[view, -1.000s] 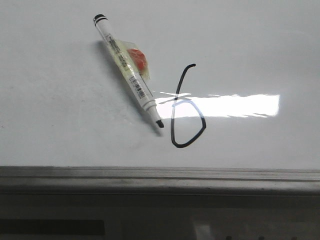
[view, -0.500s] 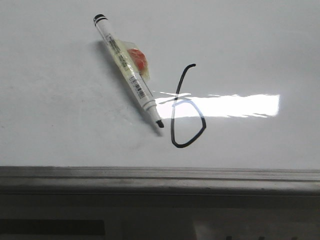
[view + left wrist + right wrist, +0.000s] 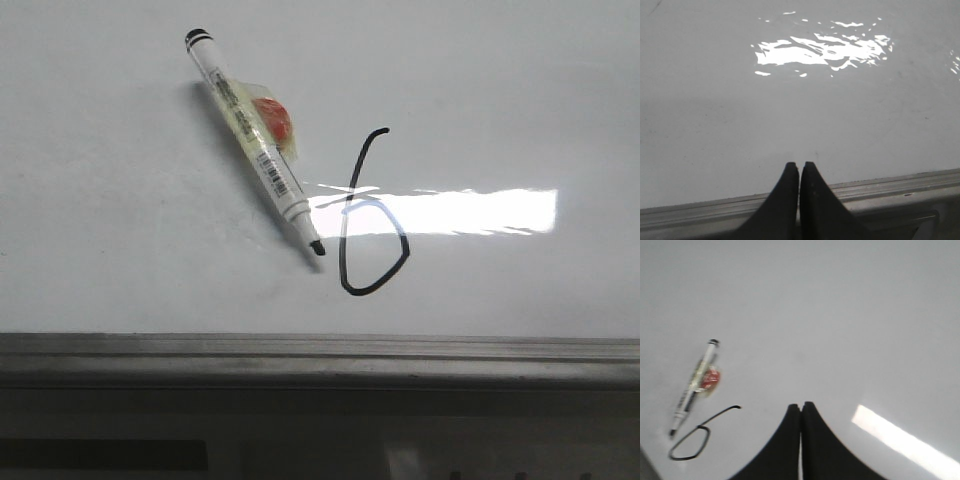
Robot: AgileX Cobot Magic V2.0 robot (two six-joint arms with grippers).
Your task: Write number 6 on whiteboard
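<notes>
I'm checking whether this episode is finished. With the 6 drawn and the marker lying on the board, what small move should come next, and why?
Probably none beyond keeping both arms back. The 6 has a stem and a closed loop on the whiteboard, the marker lies uncapped beside it, apart from the line, and both the left gripper and the right gripper are shut on nothing.

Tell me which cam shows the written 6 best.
Front view: the number 6 is sharp and whole, beside the marker tip, though glare crosses its loop. The right wrist view shows it smaller, slightly blurred, near the frame's corner. The left wrist view shows only bare whiteboard.
</notes>
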